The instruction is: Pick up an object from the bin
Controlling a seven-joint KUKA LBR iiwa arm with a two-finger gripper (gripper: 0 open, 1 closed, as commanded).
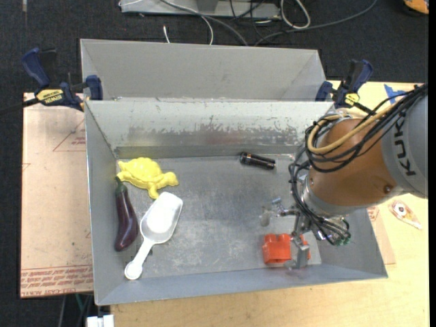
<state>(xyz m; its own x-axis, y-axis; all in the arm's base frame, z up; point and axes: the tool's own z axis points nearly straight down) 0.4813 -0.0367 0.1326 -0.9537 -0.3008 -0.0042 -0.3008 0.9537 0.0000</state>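
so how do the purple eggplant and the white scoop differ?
Colour: the purple eggplant is dark and glossy, the white scoop is plain white.
Shape: the eggplant is one solid rounded body, the scoop an open bowl on a thin handle.
Pose: the eggplant runs along the left wall, the scoop lies slanted with its bowl up-right and its handle down-left.
Shared: both lie side by side on the left of the bin floor.

Grey metal bin (218,206) with yellow turtle (144,174), purple aubergine (124,218), white scoop (158,229), black cylinder (257,160), orange block (276,249).
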